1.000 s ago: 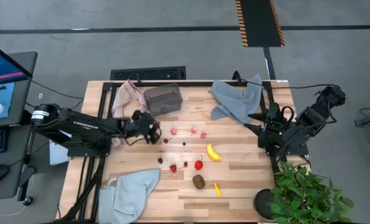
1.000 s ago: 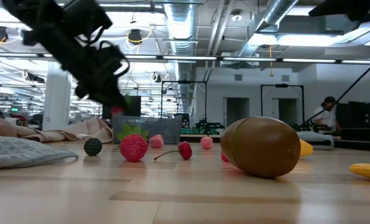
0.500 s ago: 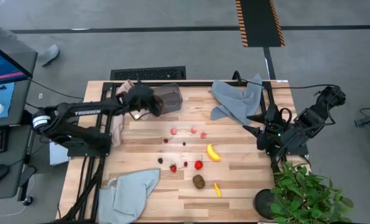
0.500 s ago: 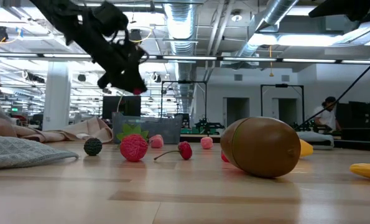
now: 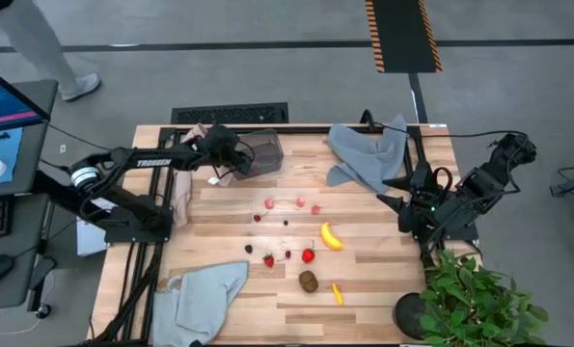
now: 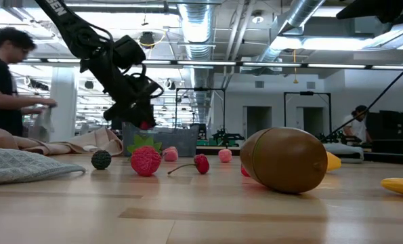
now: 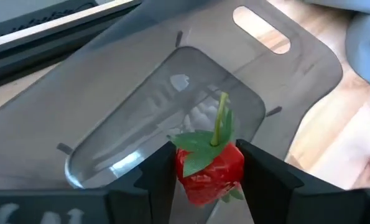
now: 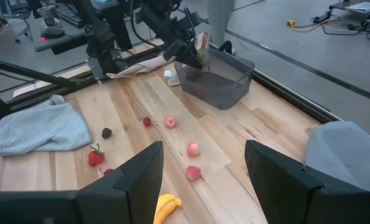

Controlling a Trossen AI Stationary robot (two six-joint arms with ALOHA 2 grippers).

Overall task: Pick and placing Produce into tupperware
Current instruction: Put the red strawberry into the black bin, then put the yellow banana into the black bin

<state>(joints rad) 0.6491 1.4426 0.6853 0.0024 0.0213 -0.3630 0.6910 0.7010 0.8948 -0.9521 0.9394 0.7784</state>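
A pale wooden plank surface (image 5: 383,289) is seen from above, framed by dark rails. At about eleven o'clock of the surface stands the tupperware (image 5: 258,152), a small translucent grey plastic tub with rounded corners and a smooth, glossy inside. The left gripper (image 5: 231,164) is held over the tub's nine o'clock rim. In the left wrist view a red strawberry (image 7: 211,167) with a faceted body, green leaf cap and thin green stem is pinched between the two dark jaws, above the tub's open mouth (image 7: 172,112).

The rest of the produce is scattered over the middle of the surface. Two pinkish berries (image 5: 269,203) and a smaller red one lie near the centre, with tiny dark berries (image 5: 248,249) toward seven o'clock. A curved yellow banana (image 5: 331,236) lies at about four o'clock of the centre, just beside a leafy red strawberry (image 5: 308,254). An oval, matte brown kiwi (image 5: 308,280) is seen toward six o'clock, with a tiny yellow piece (image 5: 337,293) near it.

The right gripper (image 5: 395,193) is parked at the surface's three o'clock edge, its jaws spread with nothing between them. Soft, crumpled grey-blue cloths (image 5: 369,154) lie at one and seven o'clock, and a beige-pink cloth (image 5: 195,149) lies beside the tub. A green leafy potted plant (image 5: 470,304) stands at five o'clock.
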